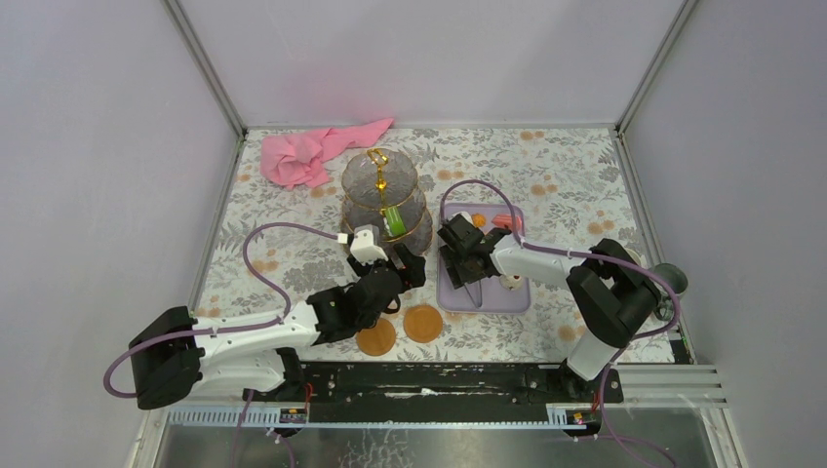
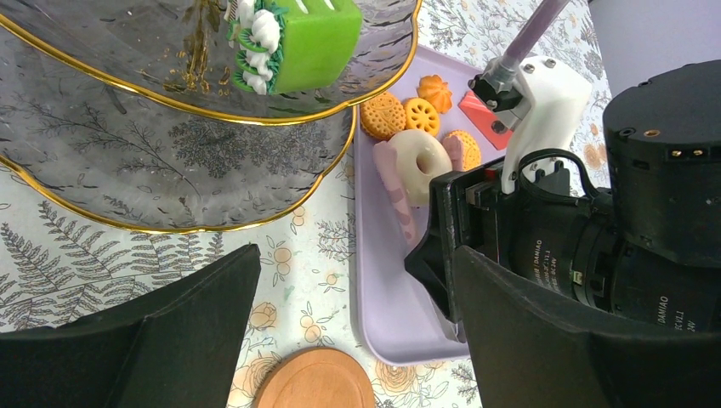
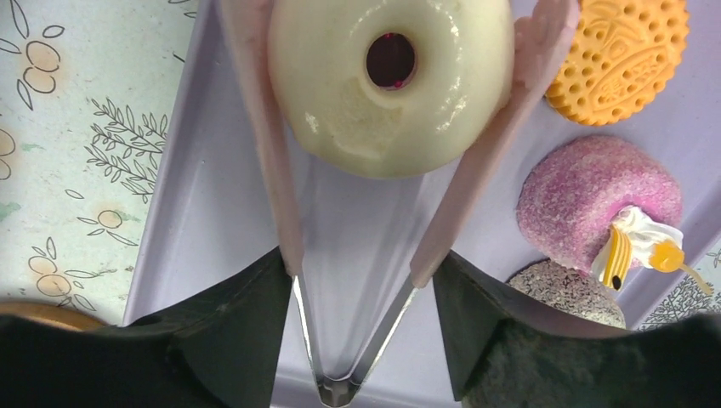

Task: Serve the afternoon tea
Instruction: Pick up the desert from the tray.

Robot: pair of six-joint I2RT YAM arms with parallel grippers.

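The clear three-tier stand [image 1: 382, 195] with a gold stem carries a green cake [image 1: 394, 219] [image 2: 306, 42] on its middle plate. My left gripper [image 1: 410, 268] [image 2: 353, 331] hangs open and empty over the cloth between the stand's lowest plate [image 2: 170, 161] and the lilac tray [image 2: 383, 289]. My right gripper [image 1: 468, 258] [image 3: 361, 297] is open around the pink tongs [image 3: 281, 170], whose two arms press both sides of the cream doughnut [image 3: 391, 85] [image 2: 422, 157] in the tray [image 3: 204, 195]. Orange biscuits [image 2: 383, 115] [image 3: 619, 55], a pink cupcake [image 3: 595, 200] and a dark cupcake [image 3: 565, 293] lie beside it.
Two round wooden coasters [image 1: 422, 323] [image 1: 375, 337] lie near the front edge, one [image 2: 315, 382] just below my left gripper. A pink cloth [image 1: 307, 156] is bunched at the back left. A grey-green mug [image 1: 669, 281] stands at the far right behind the right arm [image 2: 595, 229].
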